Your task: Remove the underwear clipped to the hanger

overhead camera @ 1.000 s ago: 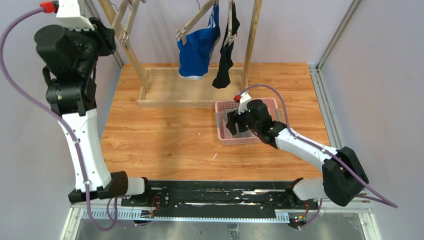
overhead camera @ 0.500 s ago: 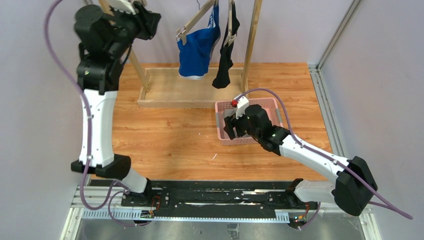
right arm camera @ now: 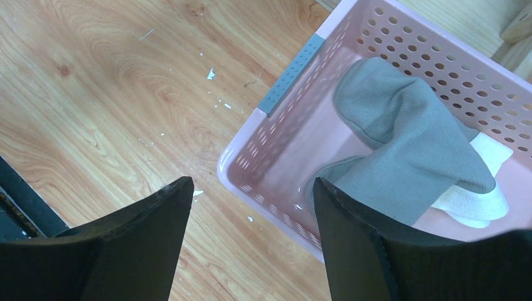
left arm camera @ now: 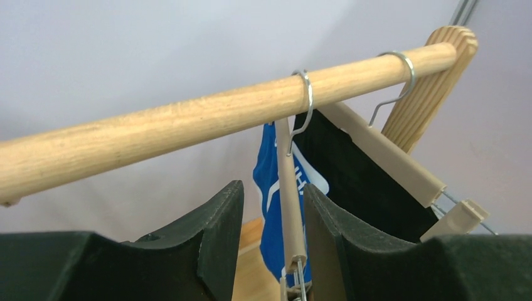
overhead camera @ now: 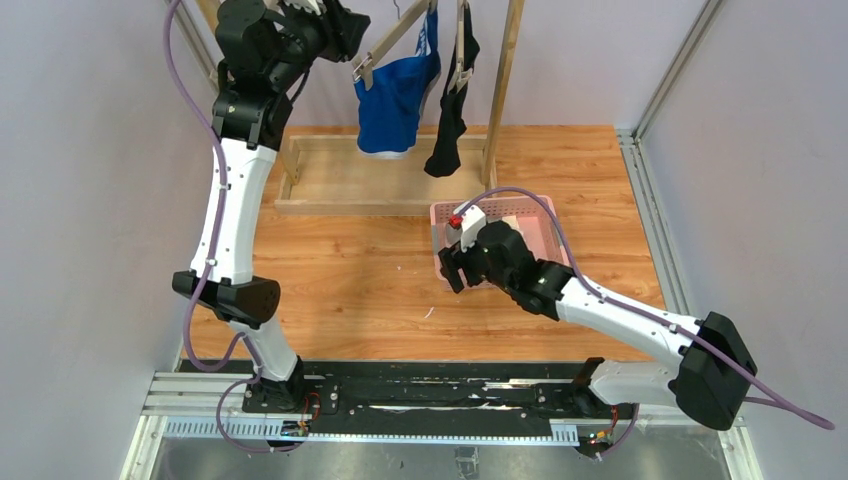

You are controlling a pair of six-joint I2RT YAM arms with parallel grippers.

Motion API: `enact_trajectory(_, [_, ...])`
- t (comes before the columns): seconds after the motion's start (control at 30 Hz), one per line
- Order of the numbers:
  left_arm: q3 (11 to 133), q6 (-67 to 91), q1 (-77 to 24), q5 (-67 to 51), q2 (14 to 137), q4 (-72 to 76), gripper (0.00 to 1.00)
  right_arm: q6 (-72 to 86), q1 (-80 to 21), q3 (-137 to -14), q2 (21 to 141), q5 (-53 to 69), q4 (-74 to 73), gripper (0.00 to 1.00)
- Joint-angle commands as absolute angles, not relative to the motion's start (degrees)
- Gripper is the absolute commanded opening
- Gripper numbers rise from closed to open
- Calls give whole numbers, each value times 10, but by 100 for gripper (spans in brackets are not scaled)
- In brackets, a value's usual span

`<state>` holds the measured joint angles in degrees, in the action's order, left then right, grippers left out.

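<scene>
The bright blue underwear [overhead camera: 397,95] and the black underwear [overhead camera: 449,115] hang clipped to beige hangers on the wooden rod [left arm camera: 188,122]. My left gripper [overhead camera: 347,30] is raised at the blue one's hanger. In the left wrist view it [left arm camera: 271,204] is open, and the hanger's beige arm [left arm camera: 290,200] stands between the jaws, close to the right finger [left arm camera: 332,251]. The blue underwear [left arm camera: 271,188] and black underwear [left arm camera: 357,182] hang behind. The light grey underwear [right arm camera: 408,141] lies in the pink basket [right arm camera: 282,81]. My right gripper [right arm camera: 251,207] is open and empty over the basket's near corner.
The wooden rack's base frame [overhead camera: 340,195] and uprights [overhead camera: 503,80] stand at the back of the table. A white cloth [right arm camera: 473,197] lies under the grey underwear in the basket [overhead camera: 545,215]. Grey walls close in on both sides.
My left arm has swung right from the left wall to the blue underwear's hanger. My right gripper has drawn back from the basket toward the near left.
</scene>
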<state>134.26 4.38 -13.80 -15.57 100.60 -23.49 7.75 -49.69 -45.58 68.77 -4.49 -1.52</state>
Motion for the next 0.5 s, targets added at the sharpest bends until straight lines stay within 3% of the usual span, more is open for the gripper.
enact_trajectory(0.0, [1340,44,-149,-168,1005,-182,48,72,-516,-460,686,-66,-20,72])
enact_trajectory(0.47, [1334,-12,-178,-142,1041,-227,48,75,-539,-459,691,-73,-5,72])
